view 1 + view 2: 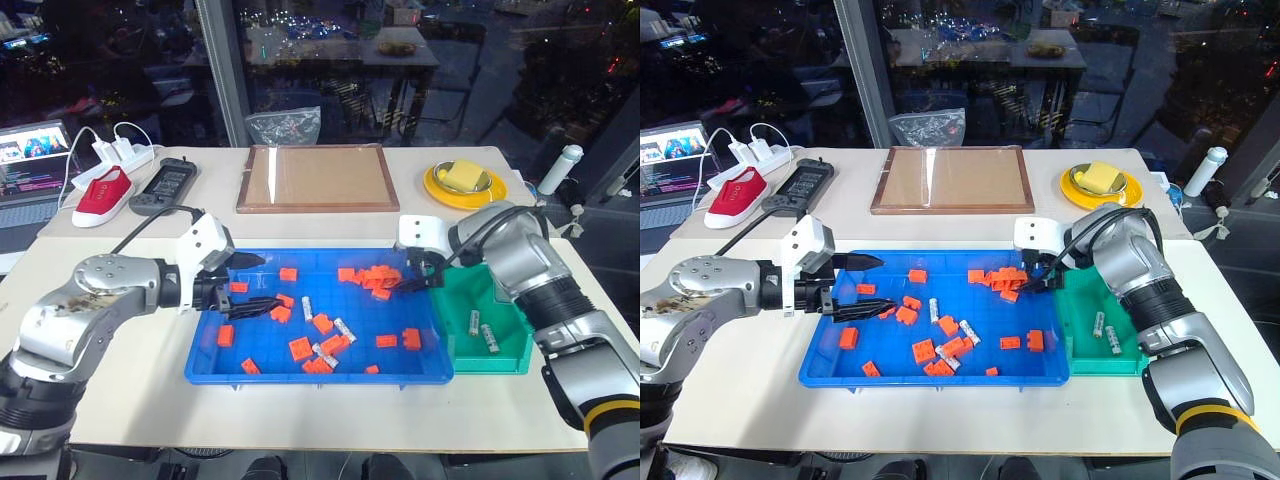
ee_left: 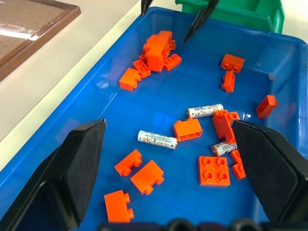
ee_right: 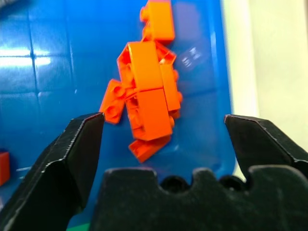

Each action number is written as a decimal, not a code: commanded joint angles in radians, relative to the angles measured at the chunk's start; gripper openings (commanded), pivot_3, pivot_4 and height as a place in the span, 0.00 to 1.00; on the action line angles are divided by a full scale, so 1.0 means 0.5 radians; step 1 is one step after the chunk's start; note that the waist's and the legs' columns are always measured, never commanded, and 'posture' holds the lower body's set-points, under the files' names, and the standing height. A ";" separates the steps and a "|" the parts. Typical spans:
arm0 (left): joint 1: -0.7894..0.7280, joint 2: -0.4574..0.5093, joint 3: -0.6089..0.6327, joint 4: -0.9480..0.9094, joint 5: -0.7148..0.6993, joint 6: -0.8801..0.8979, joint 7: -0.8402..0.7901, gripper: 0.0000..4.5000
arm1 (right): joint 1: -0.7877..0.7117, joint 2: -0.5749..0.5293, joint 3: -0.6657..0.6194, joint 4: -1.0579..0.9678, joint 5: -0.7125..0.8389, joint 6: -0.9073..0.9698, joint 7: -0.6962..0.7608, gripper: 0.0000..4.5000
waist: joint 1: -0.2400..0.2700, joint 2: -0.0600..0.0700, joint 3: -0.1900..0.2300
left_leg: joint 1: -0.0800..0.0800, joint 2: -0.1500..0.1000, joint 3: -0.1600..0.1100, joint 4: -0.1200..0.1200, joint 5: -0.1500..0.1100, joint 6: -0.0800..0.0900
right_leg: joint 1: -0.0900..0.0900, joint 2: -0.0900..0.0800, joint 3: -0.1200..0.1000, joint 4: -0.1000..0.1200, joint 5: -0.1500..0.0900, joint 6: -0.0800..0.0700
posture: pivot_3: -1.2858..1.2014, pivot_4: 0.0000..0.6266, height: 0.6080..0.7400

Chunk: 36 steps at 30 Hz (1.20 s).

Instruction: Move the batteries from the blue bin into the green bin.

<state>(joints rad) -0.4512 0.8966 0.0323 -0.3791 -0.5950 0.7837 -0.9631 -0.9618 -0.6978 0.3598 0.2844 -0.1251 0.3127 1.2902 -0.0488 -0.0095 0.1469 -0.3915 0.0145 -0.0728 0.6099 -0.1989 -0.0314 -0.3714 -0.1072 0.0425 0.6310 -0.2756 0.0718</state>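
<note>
The batteries (image 1: 343, 329) left in the blue bin (image 1: 210, 360) lie nearer the left gripper (image 1: 254, 283) (fingers open, empty); the right gripper (image 1: 419, 273), spread wide, holds nothing.

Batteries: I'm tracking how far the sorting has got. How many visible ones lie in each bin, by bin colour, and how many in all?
Batteries in the blue bin: 3
Batteries in the green bin: 2
Total: 5
</note>
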 commanded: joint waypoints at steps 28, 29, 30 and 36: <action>-0.043 0.039 0.066 0.017 0.091 -0.091 0.035 1.00 | 0.386 0.274 0.343 -0.370 -0.004 0.175 -0.112 0.99 | 0.005 0.000 0.000 | 0.001 0.000 -0.001 0.001 0.000 0.001 | 0.001 0.000 -0.001 -0.001 0.000 0.000 | 0.52 0.24 1.00; -0.041 0.042 0.073 0.015 0.094 -0.091 0.033 1.00 | 0.384 0.265 0.346 -0.353 -0.019 0.167 -0.117 0.99 | 0.005 0.000 0.000 | 0.001 0.000 -0.001 0.001 0.000 0.001 | 0.001 0.000 -0.001 -0.001 0.000 0.000 | 0.52 0.24 1.00; -0.038 0.046 0.077 0.012 0.097 -0.090 0.031 1.00 | 0.384 0.255 0.347 -0.339 -0.028 0.166 -0.115 0.99 | 0.005 0.000 0.000 | 0.001 0.000 -0.001 0.001 0.000 0.001 | 0.001 0.000 -0.001 -0.001 0.000 0.000 | 0.52 0.24 1.00; -0.022 0.049 0.084 0.017 0.111 -0.094 0.038 1.00 | 0.397 0.193 0.356 -0.362 -0.032 0.172 -0.062 0.68 | 0.008 0.000 0.000 | 0.001 0.000 -0.001 0.001 0.000 0.001 | 0.002 0.000 -0.001 -0.001 0.000 0.000 | 0.52 0.24 1.00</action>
<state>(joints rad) -0.4563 0.9119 0.0433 -0.3673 -0.5504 0.7622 -0.9499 -0.7685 -0.5904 0.5353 0.1079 -0.1151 0.4034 1.2598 -0.0450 -0.0096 0.1468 -0.3907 0.0143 -0.0734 0.6106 -0.1991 -0.0311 -0.3703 -0.1070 0.0422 0.6305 -0.2756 0.0719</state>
